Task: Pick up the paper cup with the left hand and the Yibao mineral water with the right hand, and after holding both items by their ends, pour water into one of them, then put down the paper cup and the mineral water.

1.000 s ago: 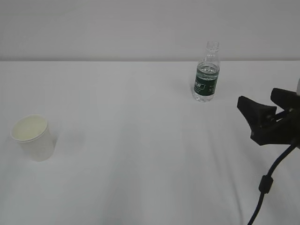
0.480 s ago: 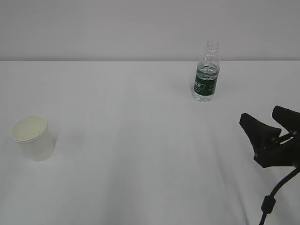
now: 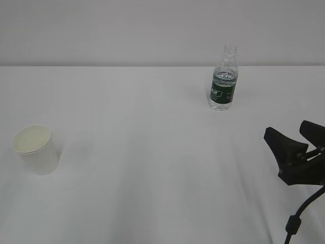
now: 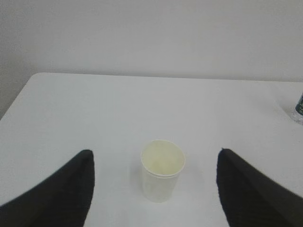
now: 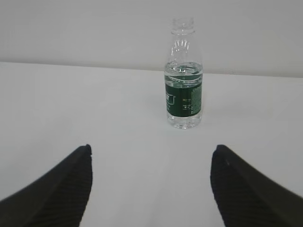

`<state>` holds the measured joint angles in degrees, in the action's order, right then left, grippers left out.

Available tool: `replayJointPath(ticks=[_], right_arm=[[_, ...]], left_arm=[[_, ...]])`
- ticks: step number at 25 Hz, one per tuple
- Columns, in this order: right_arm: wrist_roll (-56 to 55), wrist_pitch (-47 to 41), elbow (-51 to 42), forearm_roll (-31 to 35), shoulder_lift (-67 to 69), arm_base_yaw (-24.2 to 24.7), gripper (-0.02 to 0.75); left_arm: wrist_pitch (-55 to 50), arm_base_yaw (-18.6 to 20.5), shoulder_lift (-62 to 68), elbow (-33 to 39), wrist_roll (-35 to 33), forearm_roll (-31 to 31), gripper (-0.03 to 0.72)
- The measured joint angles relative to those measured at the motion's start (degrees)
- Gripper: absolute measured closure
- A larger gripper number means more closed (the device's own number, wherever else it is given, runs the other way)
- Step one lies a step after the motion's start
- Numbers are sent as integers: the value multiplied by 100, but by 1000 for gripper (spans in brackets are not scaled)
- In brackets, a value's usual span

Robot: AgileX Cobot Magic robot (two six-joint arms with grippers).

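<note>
The paper cup [image 3: 35, 150] stands upright on the white table at the near left; its inside is cream. In the left wrist view the cup [image 4: 162, 170] stands ahead of my left gripper [image 4: 155, 152], between the lines of its wide-open jaws and untouched. The left gripper is out of the exterior view. The Yibao mineral water [image 3: 224, 81] stands upright at the back right, without a cap and partly filled. My right gripper [image 3: 287, 130] is open and empty at the right edge, well short of the bottle [image 5: 184, 90]. In the right wrist view the gripper [image 5: 152, 147] faces the bottle.
The white table [image 3: 152, 152] meets a plain pale wall at the back. A sliver of the bottle [image 4: 299, 106] shows at the right edge of the left wrist view. A black cable [image 3: 299, 213] hangs below the right gripper.
My right gripper has moved down and right in the exterior view, away from the bottle, still open. The cup and the bottle have not moved.
</note>
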<state>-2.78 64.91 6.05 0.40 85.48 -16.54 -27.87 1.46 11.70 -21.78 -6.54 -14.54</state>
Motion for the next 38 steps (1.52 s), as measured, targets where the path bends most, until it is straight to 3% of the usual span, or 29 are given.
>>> replayJointPath(ticks=[10,19,27,38], right_arm=[[209,34,177,67,1086,0,146],[278,34,608,67,1204,0,142],[320,43,734,57,1213,0,62],[320,43,734,79,1213,0,126]], left_arm=[[21,0,0,0,0,-13,116],[21,0,0,0,0,-26,123],[21,0,0,0,0,-26,130],[21,0,0,0,0,-26,141]])
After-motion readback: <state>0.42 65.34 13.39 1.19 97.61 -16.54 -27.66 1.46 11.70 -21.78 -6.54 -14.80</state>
